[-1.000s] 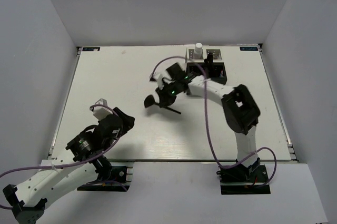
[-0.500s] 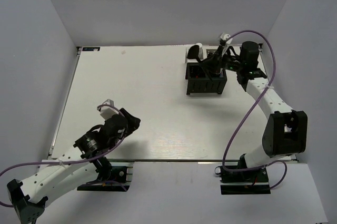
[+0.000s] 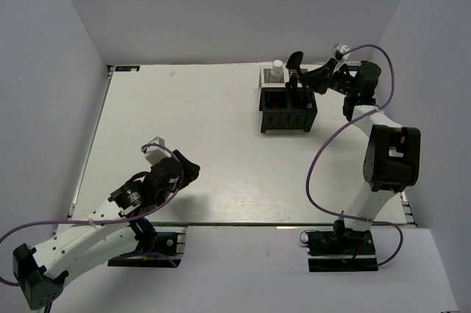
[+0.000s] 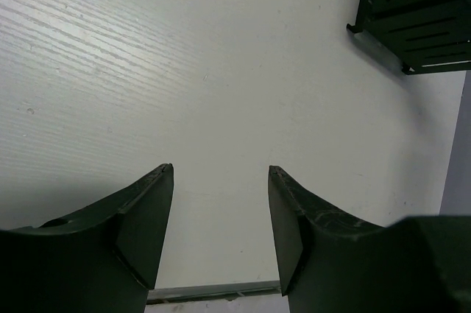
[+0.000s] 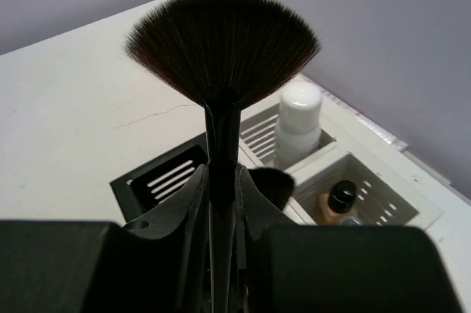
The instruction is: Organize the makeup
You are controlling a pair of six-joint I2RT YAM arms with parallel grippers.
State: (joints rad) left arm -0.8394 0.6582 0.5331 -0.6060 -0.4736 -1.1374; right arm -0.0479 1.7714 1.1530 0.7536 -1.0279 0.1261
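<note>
Fan brush (image 5: 221, 55) was clenched in right gripper (image 5: 222, 179) just above organizer (image 3: 285, 115), which already held white-capped bottle (image 3: 277, 71), foundation bottle (image 5: 340, 199) and second brush (image 5: 273, 184), while left gripper (image 4: 219, 180) hung released and empty well away from organizer, so I'd judge only this drop-in remained.

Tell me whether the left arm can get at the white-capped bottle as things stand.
Probably not: the white-capped bottle stands in the organizer at the far right of the table, and the right fingers, clamping the fan brush, hang close beside it.
</note>
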